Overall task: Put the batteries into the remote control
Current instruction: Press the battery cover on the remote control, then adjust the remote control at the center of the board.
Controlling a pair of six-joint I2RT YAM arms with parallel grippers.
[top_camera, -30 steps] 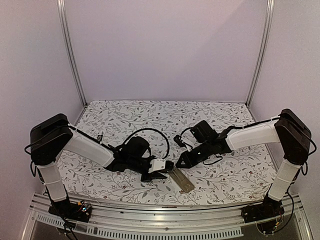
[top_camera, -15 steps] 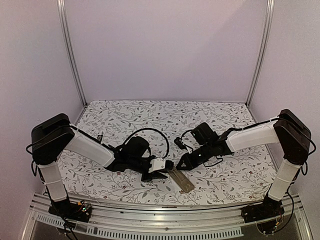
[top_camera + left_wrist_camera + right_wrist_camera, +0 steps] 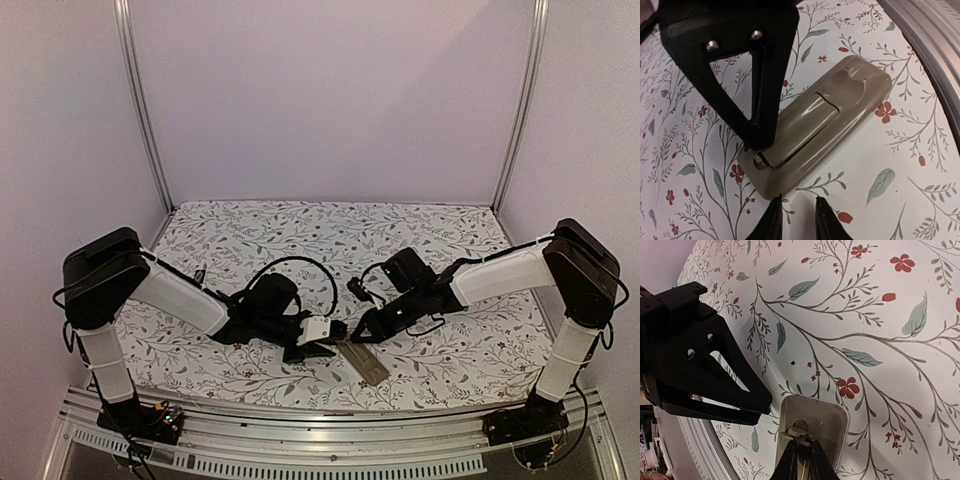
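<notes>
The remote control [image 3: 365,362] is a beige slab lying back side up near the table's front edge, its battery compartment open. My right gripper [image 3: 357,338] comes down on its far end; in the right wrist view its fingertips [image 3: 792,457] are pinched together on the remote [image 3: 835,412], touching a small metal piece [image 3: 800,429]. My left gripper [image 3: 335,345] rests low beside that same end. In the left wrist view its gripper [image 3: 799,220] shows two tips a little apart with only tablecloth between them. The batteries show in no view.
The flower-print tablecloth [image 3: 320,235] covers the table. An aluminium rail [image 3: 330,420] runs along the front edge, close in front of the remote [image 3: 935,65]. Black cables [image 3: 300,265] loop over the left wrist. White walls and metal posts [image 3: 140,110] enclose the back and sides.
My right gripper has slid a little down and left onto the remote's end and closed slightly. The left arm and the remote have not moved.
</notes>
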